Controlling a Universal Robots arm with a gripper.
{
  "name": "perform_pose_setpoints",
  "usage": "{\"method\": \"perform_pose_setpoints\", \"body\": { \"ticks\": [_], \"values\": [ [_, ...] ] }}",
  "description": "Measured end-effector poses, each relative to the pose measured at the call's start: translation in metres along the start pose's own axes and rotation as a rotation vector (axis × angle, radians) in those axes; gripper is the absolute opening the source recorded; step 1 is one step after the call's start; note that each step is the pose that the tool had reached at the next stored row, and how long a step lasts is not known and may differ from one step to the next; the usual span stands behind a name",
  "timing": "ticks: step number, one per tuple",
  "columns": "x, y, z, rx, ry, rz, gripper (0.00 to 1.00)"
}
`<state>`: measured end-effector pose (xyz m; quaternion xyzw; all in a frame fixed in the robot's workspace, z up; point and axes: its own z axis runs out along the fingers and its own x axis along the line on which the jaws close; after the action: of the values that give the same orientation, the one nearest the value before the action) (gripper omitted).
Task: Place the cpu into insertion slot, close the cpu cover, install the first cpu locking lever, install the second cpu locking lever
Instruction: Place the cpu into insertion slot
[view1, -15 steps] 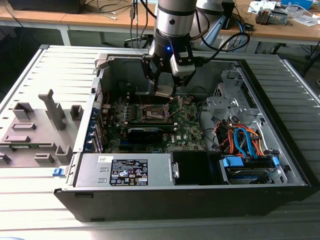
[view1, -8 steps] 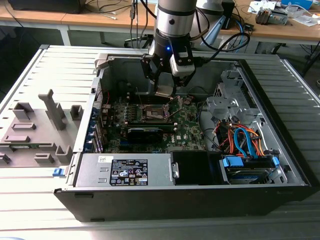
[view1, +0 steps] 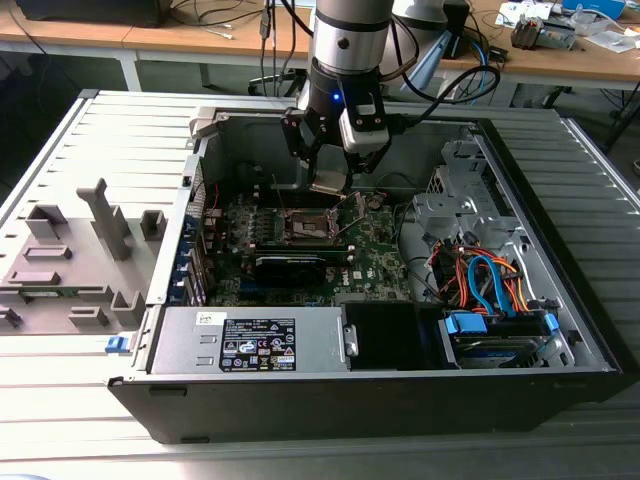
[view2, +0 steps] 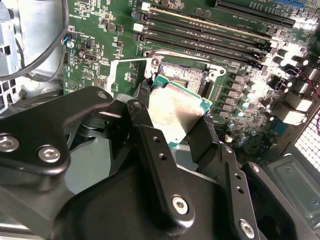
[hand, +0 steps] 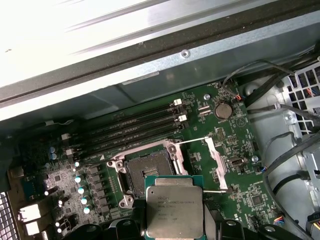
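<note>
An open computer case (view1: 400, 385) lies on its side on a grey ridged desk (view1: 60, 400), taking up the middle and right of the exterior view. The robot arm comes down into it from the upper middle of the frame. The hand (view2: 172, 127) is closed on the cpu (view2: 176, 112), with a black finger (view2: 150, 145) pressed against each of two opposite edges and the pale metal top facing the cameras in both wrist views. In the exterior view the chip hangs above the green circuit board (view1: 380, 250), just up-frame of the insertion slot (view1: 305, 228), which sits near the centre of the picture. In the first wrist view the cpu (hand: 174, 207) overlaps one edge of the slot (hand: 148, 169), and the dark contact field lies uncovered with nothing seated in it. The cpu cover (hand: 216, 161) stands swung open at the side of the slot, with a thin wire lever beside it. Long black memory slots (hand: 130, 132) run alongside the socket on its far side from the hand. In the exterior view a long black card (view1: 300, 267) lies just below the slot, a grey power supply (view1: 250, 340) fills the lower left of the case, and blue and orange cables (view1: 490, 280) curl at the right. A grey plastic fixture (view1: 70, 260) sits on the desk at the exterior view's left.
</note>
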<state>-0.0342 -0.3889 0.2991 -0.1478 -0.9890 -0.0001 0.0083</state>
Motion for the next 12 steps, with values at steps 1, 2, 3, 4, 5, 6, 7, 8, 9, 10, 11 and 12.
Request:
{"method": "perform_pose_setpoints", "body": {
  "ticks": [1, 2, 3, 4, 5, 6, 7, 8, 9, 10, 11, 12],
  "values": [
    [0.0, 0.0, 0.0, -0.0001, 0.0, 0.001, 0.55],
    [0.0, 0.0, 0.0, -0.0001, 0.0, 0.003, 0.55],
    [0.0, 0.0, 0.0, -0.0001, 0.0, 0.003, 0.55],
    [0.0, 0.0, 0.0, -0.0002, 0.0, 0.005, 0.55],
    [0.0, 0.0, 0.0, -0.0001, 0.0, 0.006, 0.55],
    [0.0, 0.0, 0.0, -0.0001, 0.0, 0.007, 0.55],
    [0.0, 0.0, 0.0, -0.0002, 0.0, 0.008, 0.55],
    [0.0, 0.0, 0.0001, -0.0002, 0.0, 0.009, 0.55],
    [0.0, 0.0, 0.0001, -0.0003, 0.0, 0.01, 0.55],
    [0.0, 0.0, 0.0001, -0.0003, 0.0, 0.011, 0.55],
    [0.0, 0.0, 0.0, -0.0001, 0.0, 0.013, 0.55],
    [0.0, 0.0, 0.0001, -0.0002, 0.0, 0.014, 0.55]
  ]
}}
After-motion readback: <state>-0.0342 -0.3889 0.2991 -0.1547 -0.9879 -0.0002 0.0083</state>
